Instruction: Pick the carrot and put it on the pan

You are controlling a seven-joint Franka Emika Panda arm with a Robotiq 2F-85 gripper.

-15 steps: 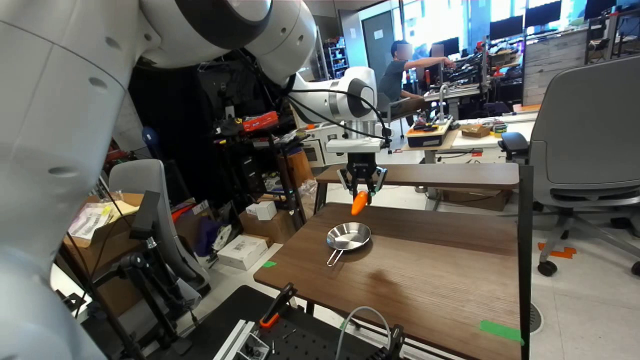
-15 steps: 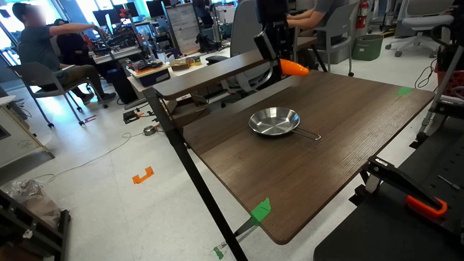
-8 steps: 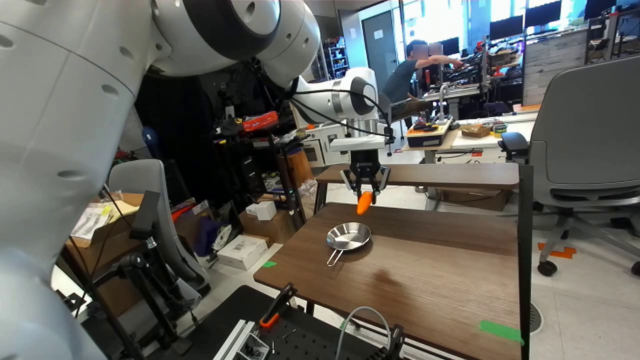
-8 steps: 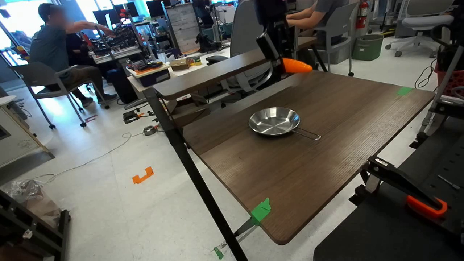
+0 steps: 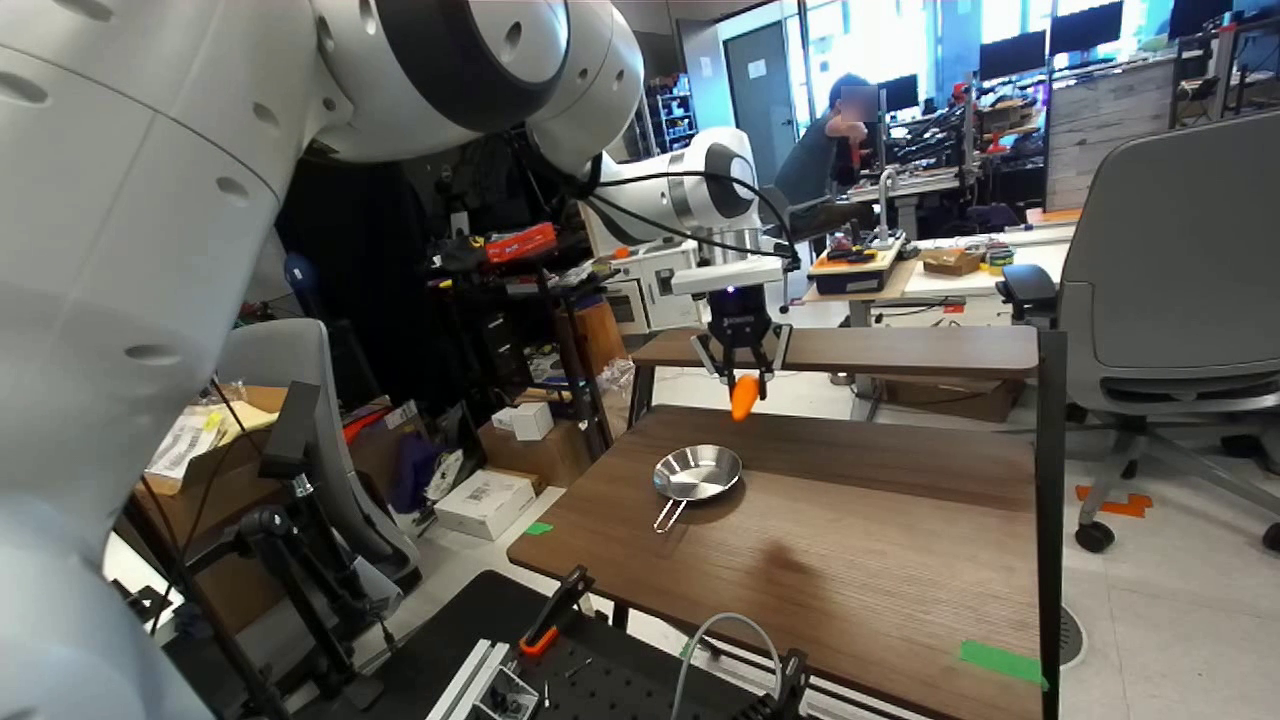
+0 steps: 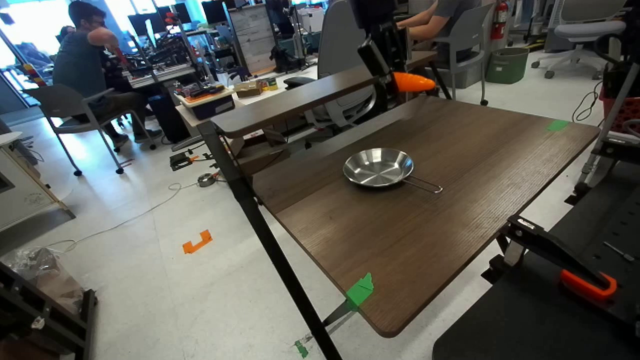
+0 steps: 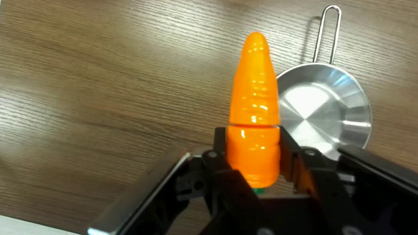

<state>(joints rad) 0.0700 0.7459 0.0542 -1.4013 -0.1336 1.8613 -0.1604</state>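
The bright orange carrot (image 5: 745,398) is held above the brown table in my gripper (image 5: 748,386). It shows in an exterior view (image 6: 415,82) with its tip pointing away from the gripper (image 6: 389,82). In the wrist view the fingers (image 7: 253,142) press on both sides of the carrot's thick end (image 7: 254,88), and a bit of green shows behind it. The silver pan (image 5: 698,473) rests on the table, its wire handle toward the table's front edge; it also shows in an exterior view (image 6: 378,172). In the wrist view the pan (image 7: 326,107) lies below and right of the carrot, partly covered by it.
The brown table (image 6: 360,235) has a raised shelf (image 6: 300,102) along its back edge. A black clamp (image 6: 550,245) with an orange handle sits on the black bench in front. Green tape (image 5: 1000,660) marks table corners. A grey chair (image 5: 1180,250) and a seated person stand beyond.
The gripper and carrot have moved to the right and slightly up in both exterior views, still held. The pan has not moved. The person in the background has shifted.
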